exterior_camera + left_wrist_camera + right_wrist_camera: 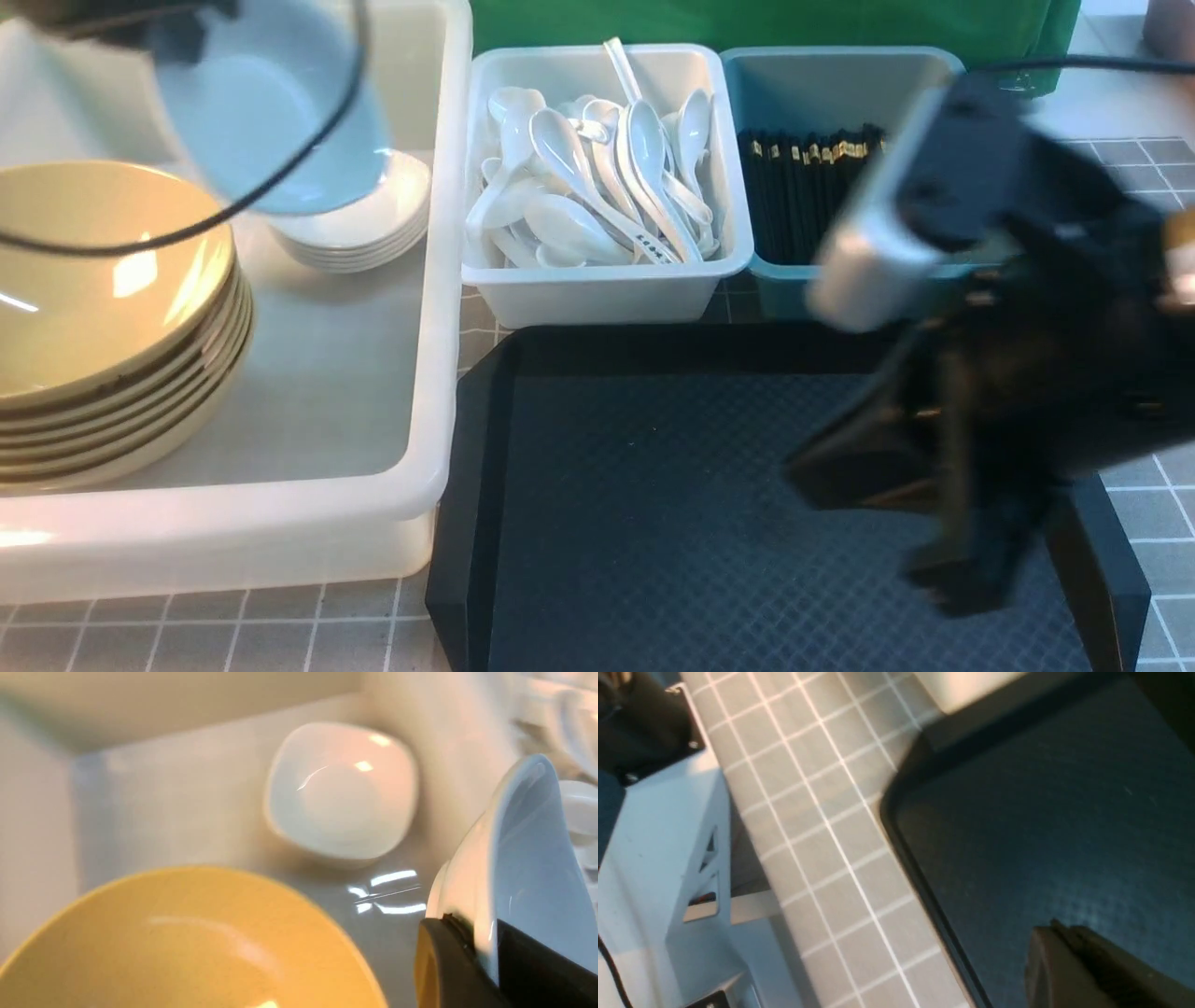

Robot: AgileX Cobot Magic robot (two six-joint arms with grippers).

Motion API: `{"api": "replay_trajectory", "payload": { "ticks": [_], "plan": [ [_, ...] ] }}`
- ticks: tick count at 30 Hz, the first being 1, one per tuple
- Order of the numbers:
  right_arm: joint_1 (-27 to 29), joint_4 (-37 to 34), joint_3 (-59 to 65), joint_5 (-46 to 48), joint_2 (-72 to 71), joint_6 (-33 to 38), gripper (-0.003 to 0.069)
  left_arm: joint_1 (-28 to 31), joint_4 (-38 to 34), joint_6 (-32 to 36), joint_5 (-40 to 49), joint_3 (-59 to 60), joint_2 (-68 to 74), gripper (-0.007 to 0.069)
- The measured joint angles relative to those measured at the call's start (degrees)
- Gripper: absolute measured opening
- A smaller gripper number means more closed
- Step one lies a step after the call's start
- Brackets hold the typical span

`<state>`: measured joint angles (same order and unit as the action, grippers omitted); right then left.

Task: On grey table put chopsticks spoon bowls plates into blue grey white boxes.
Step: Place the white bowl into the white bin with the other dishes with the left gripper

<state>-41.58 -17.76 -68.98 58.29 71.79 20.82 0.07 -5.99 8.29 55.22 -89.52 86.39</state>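
While the left end effector (472, 945) is clamped on the rim of a small white plate (271, 121), it holds that plate tilted in the air over the far right part of the large translucent tub (439, 280), just above the stack of white plates (359, 229) lying there. The olive-yellow bowls (93, 271) sit stacked at the tub's near left; the spoons (597, 177) fill the white box (597, 294) and the chopsticks (803, 187) lie in the blue-grey box (840, 75) to its right. The step in hand looks like placing this plate in the tub. The next move calls for levelling the plate, lowering it squarely onto the stack, then parting the fingers without knocking the pile or the tub wall. The right end effector (1059, 947) hangs over the black tray (653, 485) on the grey tabletop (233, 635) — fingers together, with nothing visible between them.
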Motion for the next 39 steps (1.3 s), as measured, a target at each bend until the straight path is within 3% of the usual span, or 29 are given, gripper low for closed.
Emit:
{"api": "replay_trajectory", "payload": {
  "ticks": [5,16,22,29,33,35,36,39],
  "plan": [
    [-0.7,0.6,-2.8,-0.7,4.7,0.0,0.0043,4.1,-5.4,1.8,-7.1,3.1,2.6,0.0002],
    [-0.7,5.8,-12.4,-1.5,10.0,0.0,0.0043,4.2,-12.7,3.3,-24.1,2.5,16.9,0.0002],
    [-0.7,8.6,-12.9,-1.7,11.6,-0.2,0.0044,4.2,-14.9,3.3,-26.1,-3.7,24.8,0.0002],
    [-0.7,9.4,-12.9,-1.5,13.9,-0.4,0.0044,4.2,-14.3,4.0,-20.8,-10.9,31.6,0.0023],
    [-0.7,9.8,-12.9,-1.1,14.4,-1.1,0.0044,4.2,-11.1,6.0,-16.8,-11.9,33.2,0.0127],
    [-0.7,9.9,-12.9,-1.0,14.4,-1.4,0.0044,4.2,-9.1,6.5,-16.0,-11.9,33.2,0.0239],
    [-0.7,9.9,-12.9,-1.0,14.4,-1.4,0.0044,4.2,-9.1,6.5,-15.9,-11.9,33.2,0.0248],
    [-0.7,9.9,-12.9,-0.2,14.4,-1.5,0.0044,4.2,-7.5,6.9,-15.8,-12.0,33.2,0.042]
  ]
}}
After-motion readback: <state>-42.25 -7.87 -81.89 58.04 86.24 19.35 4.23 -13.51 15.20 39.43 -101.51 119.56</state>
